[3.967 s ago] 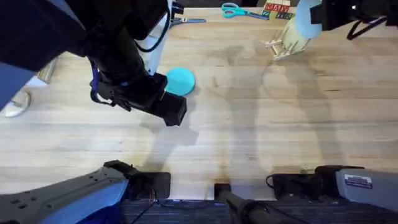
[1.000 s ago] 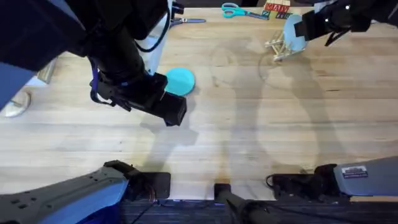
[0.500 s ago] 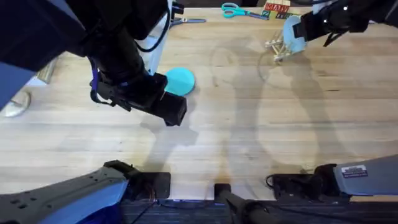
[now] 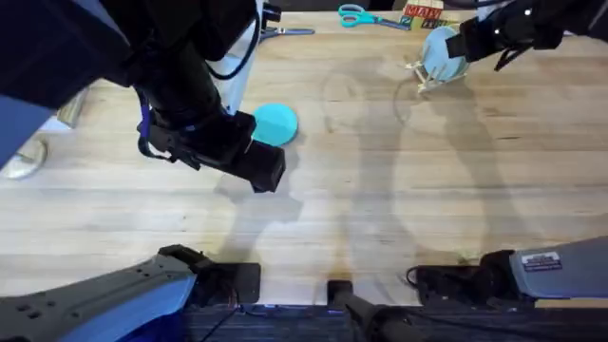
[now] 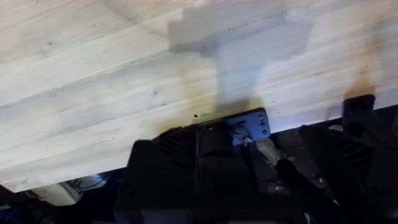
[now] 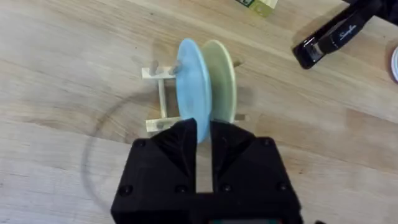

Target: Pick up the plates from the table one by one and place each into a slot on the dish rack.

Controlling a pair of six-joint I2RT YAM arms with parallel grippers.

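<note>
Nearest you, along the table's [image 4: 380, 228] front edge, sit the two arm bases; the right one carries a white label with print too small to read. Your left arm rises dark and blurred over the left half of the table, and its gripper [image 4: 258, 169] hangs above the wood just this side of the teal plate [image 4: 275, 123], apart from it. Its jaws are wide apart. From the left wrist you see bare planks, the table's edge and dark hardware below it.

The teal plate lies flat on the table, left of centre, untouched.

Farther back on the right, your right gripper [image 6: 202, 138] is at the rack [image 6: 160, 99]. Its two black fingers [image 6: 183, 140] stand slightly apart, with the rim of the blue plate [image 6: 189, 81] in the narrow gap between them, and they are letting go of that plate's edge. The blue plate stands upright on edge in the rack between the pegs, just beside a cream plate [image 6: 222, 71] that stands upright behind it, the two close or touching.

Beyond the rack, a black stapler [image 6: 339, 34] lies on the table with pale script on its side that looks like "Swingline". At the far edge lie teal-handled scissors [image 4: 359, 16] and some small printed letter blocks.
</note>
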